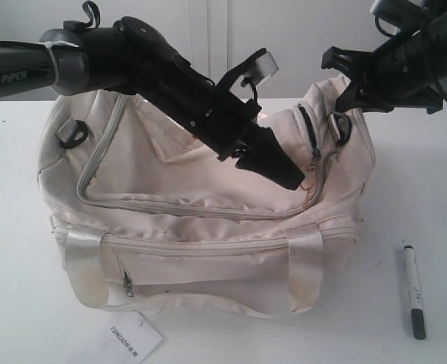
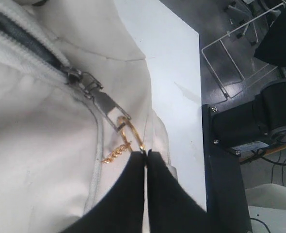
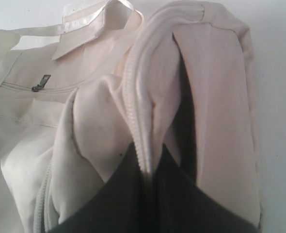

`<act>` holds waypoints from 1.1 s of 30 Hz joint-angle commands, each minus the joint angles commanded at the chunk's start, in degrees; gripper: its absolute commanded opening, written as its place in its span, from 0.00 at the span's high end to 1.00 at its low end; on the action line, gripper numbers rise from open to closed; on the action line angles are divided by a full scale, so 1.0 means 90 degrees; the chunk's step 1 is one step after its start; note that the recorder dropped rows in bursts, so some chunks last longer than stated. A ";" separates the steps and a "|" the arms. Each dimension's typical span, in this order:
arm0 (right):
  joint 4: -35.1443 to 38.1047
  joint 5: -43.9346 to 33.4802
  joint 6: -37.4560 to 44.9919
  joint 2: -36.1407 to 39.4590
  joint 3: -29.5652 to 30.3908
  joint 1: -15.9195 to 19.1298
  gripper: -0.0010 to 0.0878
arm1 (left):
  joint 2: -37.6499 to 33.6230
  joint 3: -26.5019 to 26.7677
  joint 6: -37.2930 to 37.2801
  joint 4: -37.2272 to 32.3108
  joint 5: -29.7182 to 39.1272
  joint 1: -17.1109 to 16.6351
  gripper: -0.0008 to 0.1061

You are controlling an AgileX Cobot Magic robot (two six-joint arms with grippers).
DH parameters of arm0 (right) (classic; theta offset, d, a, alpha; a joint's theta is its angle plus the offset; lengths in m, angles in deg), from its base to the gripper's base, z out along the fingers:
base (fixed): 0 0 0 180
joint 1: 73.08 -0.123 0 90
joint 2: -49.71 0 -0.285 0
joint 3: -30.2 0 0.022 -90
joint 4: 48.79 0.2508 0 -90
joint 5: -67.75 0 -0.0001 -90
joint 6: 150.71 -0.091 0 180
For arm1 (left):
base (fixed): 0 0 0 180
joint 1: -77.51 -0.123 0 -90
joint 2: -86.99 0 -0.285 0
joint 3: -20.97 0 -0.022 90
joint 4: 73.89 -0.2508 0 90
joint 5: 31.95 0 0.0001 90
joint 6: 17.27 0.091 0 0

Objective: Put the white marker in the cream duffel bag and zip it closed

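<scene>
I think you are at the zip step: the bag has to be opened before the marker can go in. Your left tool point(image 2: 146, 153) is pinched tight on the gold ring point(image 2: 129, 132) that hangs from the zip pull point(image 2: 104, 101). That is at the right end of the cream duffel bag point(image 1: 208, 227), as the outside camera sees it. Your right tool point(image 3: 150, 167) is squeezed shut on a fold of the bag's cloth right by a zip, at that same end of the bag.

The white marker point(image 1: 414, 292) is not in the bag. It lies flat on the table point(image 1: 19, 318), off to the right of the bag near its front corner. It is not touching the bag and is well apart from both tools.

Next, I think you need to drag the ring along the zip line, away from that end of the bag. The right tool should hold the cloth firm so the bag does not slide. I cannot tell how far the zip is open.
</scene>
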 joint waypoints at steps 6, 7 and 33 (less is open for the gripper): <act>0.0000 0.0000 0.0000 0.0000 0.0000 0.0000 0.99 | 0.0000 0.0000 0.0016 0.0112 -0.0174 0.0000 0.99; 0.0000 0.0000 0.0000 0.0000 0.0000 0.0000 0.99 | 0.0000 0.0000 0.0016 0.0166 -0.0214 0.0000 0.99; 0.0000 0.0146 0.0000 0.0000 0.0000 0.0000 0.99 | 0.0000 0.0000 0.0016 0.0686 -0.1010 0.0000 0.99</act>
